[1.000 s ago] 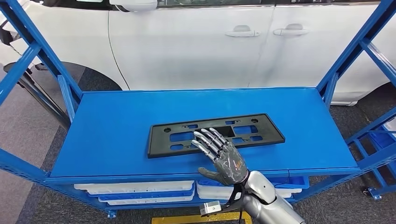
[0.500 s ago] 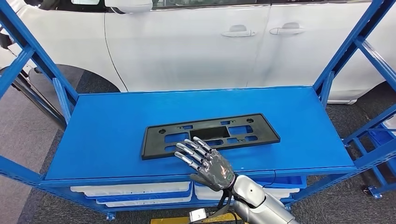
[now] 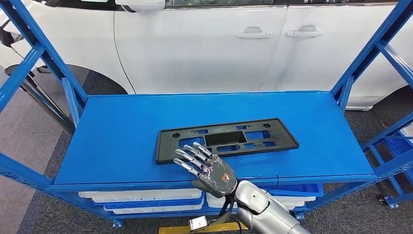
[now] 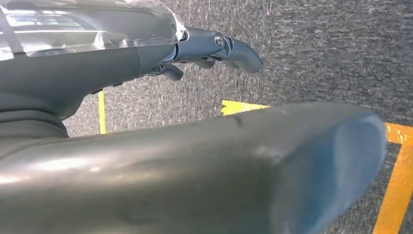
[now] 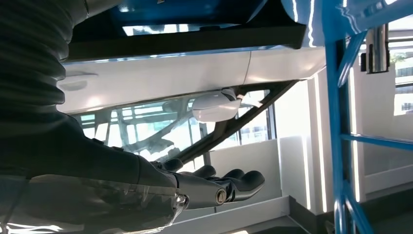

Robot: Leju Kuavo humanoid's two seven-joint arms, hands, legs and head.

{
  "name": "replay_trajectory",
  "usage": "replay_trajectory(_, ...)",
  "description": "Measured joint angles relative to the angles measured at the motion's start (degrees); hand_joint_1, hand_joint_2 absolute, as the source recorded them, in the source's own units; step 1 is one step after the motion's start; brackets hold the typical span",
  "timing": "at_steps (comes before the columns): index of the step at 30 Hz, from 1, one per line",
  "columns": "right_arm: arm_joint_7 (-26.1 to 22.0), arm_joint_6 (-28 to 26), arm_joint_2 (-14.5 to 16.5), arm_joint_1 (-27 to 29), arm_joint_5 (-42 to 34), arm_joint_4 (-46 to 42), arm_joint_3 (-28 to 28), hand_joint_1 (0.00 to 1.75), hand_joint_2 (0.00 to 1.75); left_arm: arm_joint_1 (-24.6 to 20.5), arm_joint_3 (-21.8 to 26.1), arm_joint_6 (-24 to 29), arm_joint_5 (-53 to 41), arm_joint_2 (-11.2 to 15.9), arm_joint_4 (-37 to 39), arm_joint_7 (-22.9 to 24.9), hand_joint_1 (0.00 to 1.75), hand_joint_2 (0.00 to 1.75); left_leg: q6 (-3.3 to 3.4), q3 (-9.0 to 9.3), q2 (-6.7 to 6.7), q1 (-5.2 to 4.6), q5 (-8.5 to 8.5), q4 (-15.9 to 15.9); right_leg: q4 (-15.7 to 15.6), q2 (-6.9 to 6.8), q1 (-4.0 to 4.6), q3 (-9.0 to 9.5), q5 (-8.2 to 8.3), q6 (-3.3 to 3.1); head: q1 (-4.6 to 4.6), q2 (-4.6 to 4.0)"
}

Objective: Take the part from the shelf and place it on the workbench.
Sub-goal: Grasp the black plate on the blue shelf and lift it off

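Black part (image 3: pixel 226 140) flat on the blue shelf (image 3: pixel 122 131), my right hand (image 3: pixel 208 169) at its near edge.

The part lies lengthwise mid-shelf, nothing gripping it. My right fingers (image 3: pixel 187 159) are spread apart and empty, their tips over the part's near-left edge; contact I cannot tell. My left hand (image 4: pixel 214 48) hangs over grey floor, fingers loosely apart, holding nothing. A white car (image 3: pixel 209 44) stands behind the shelf.

The part (image 3: pixel 226 140) is laid flat mid-shelf (image 3: pixel 122 122); the right hand (image 3: pixel 207 168) is poised at its near-left edge; a car (image 3: pixel 209 44) is parked behind.
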Motion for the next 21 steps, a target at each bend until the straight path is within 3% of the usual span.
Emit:
replay_trajectory(3, 0.0, 0.0, 0.3, -0.2, 0.0, 0.3, 0.0, 0.00, 1.75, 0.0, 0.0, -0.1, 0.0, -0.1, 0.0, 0.0, 0.00, 0.00, -0.96, -0.13, 0.04, 0.03, 0.00, -0.1, -1.3, -0.02, 0.13, 0.30, 0.31, -0.59, -0.01, 0.00)
replay_trajectory(5, 0.0, 0.0, 0.5, -0.3, 0.0, 0.4, 0.1, 0.00, 1.75, 0.0, 0.0, -0.1, 0.0, 0.0, 0.0, 0.0, 0.00, 0.00, -1.49, -0.70, 0.08, 0.03, -1.27, 1.6, -1.9, -0.12, -0.21, 0.61, 0.65, -1.27, -0.01, 0.00)
replay_trajectory(8, 0.0, 0.0, 0.8, -0.4, 0.0, 0.7, 0.2, 0.00, 1.75, 0.0, 0.0, -0.1, 0.0, 0.0, 0.0, 0.0, 0.00, 0.00, -2.16, -5.11, 0.11, 0.24, -6.43, 11.5, -2.2, -0.25, -0.29, 0.75, 0.80, -1.74, -0.02, 0.00)
replay_trajectory(9, 0.1, 0.0, 0.9, -0.4, 0.0, 0.9, 0.3, 0.00, 1.75, 0.1, 0.0, -0.1, 0.0, 0.0, 0.0, 0.0, 0.00, 0.00, -2.36, -6.67, 0.12, 0.31, -7.56, 14.7, -2.1, -0.26, -0.27, 0.71, 0.79, -1.75, -0.02, 0.00)
replay_trajectory(10, 0.3, -0.1, 1.0, -0.5, 0.0, 1.1, 0.4, 0.00, 1.75, 0.1, 0.0, -0.1, 0.0, 0.0, 0.0, 0.0, 0.00, 0.00, -2.50, -7.41, 0.13, 0.35, -7.61, 16.2, -2.0, -0.26, -0.26, 0.68, 0.76, -1.76, -0.02, 0.00)
replay_trajectory(11, 0.5, -0.1, 1.3, -0.5, 0.0, 1.5, 0.4, 0.00, 1.75, 0.2, 0.0, -0.1, 0.0, 0.0, 0.0, 0.0, 0.00, 0.00, -2.58, -7.06, 0.13, 0.38, -6.55, 15.4, -1.9, -0.24, -0.27, 0.67, 0.70, -1.73, -0.02, 0.00)
replay_trajectory(13, 0.9, -0.2, 2.1, -1.1, -0.1, 2.3, 0.4, 0.00, 1.75, 0.1, -0.1, 0.0, 0.0, 0.0, 0.0, 0.1, 0.00, 0.00, -2.47, -3.55, 0.19, 0.45, -2.57, 7.9, -1.6, -0.13, -0.28, 0.70, 0.50, -1.52, -0.02, 0.00)
replay_trajectory(15, 1.4, -0.2, 3.2, -2.4, -0.1, 3.6, 0.4, 0.00, 1.75, 0.0, -0.2, 0.0, 0.0, 0.1, 0.0, 0.2, 0.00, 0.00, -1.92, -0.54, 0.20, 0.31, -0.29, 1.4, -1.2, 0.04, -0.08, 0.51, 0.31, -1.04, -0.01, 0.00)
replay_trajectory(19, 3.3, -0.2, 5.5, -5.4, 2.4, 7.2, 0.3, 0.00, 1.75, -0.2, -0.5, 0.0, -0.1, 0.0, 0.0, 0.3, 0.00, 0.00, -0.60, -0.14, 0.11, 0.30, 0.13, -0.1, -1.0, 0.10, 0.06, 0.19, 0.24, 0.11, 0.00, 0.00)
replay_trajectory(21, 4.5, -0.2, 6.7, -6.8, 4.9, 9.7, 0.1, 0.00, 1.75, -0.2, -0.8, 0.0, -0.1, 0.0, 0.0, 0.4, 0.00, 0.00, -0.01, -0.10, 0.19, 0.54, 0.43, -0.4, 2.2, 0.08, -0.02, -1.19, -1.86, 0.64, 0.00, 0.00)
